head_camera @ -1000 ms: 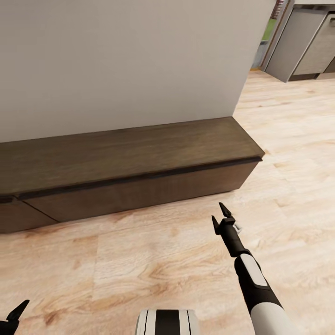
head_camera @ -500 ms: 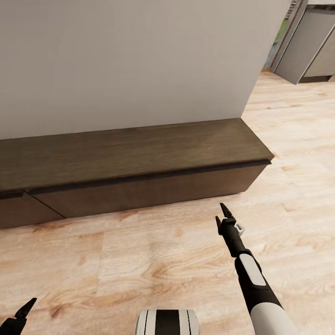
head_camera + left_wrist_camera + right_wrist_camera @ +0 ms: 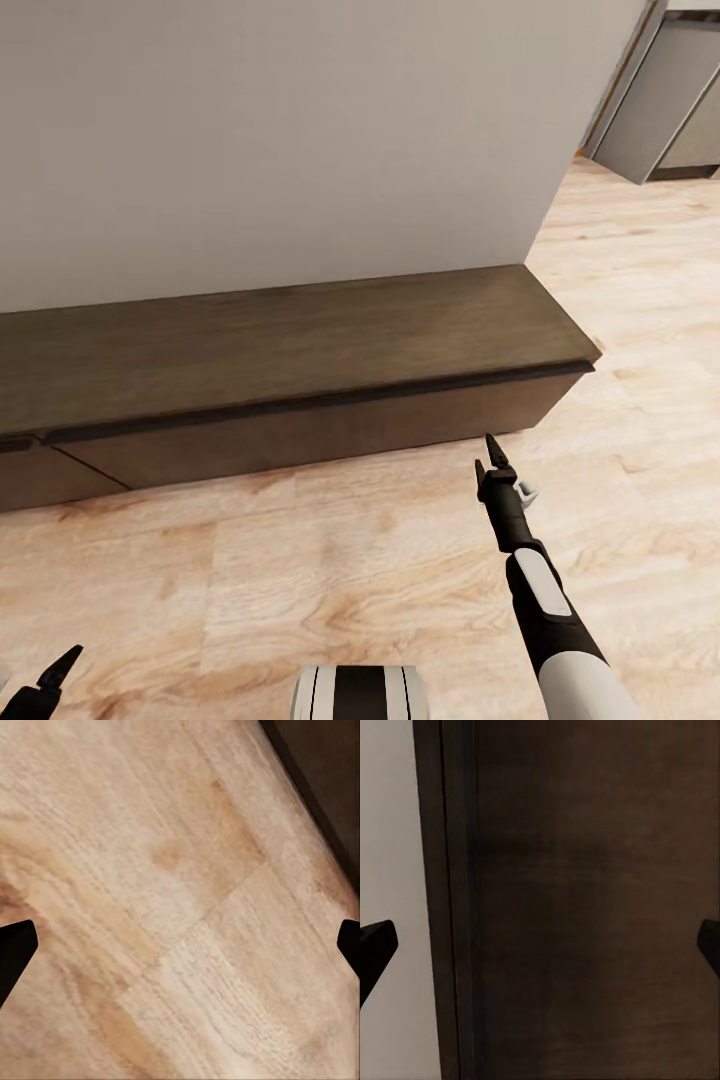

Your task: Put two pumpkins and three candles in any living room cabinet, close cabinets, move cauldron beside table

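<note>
Dark-brown cabinet (image 3: 280,370) ahead of me, low against the pale wall (image 3: 300,140), its drawer fronts flush.

My right gripper (image 3: 492,470) hovers over the light wood floor (image 3: 330,560) just short of the cabinet's front, its wrist camera looking at the dark panel with the fingertips (image 3: 376,945) far apart, so it is spread wide and holding nothing. My left gripper (image 3: 180,945) hangs low by my side (above bare floorboards), also wide apart, nothing between its tips.
</note>
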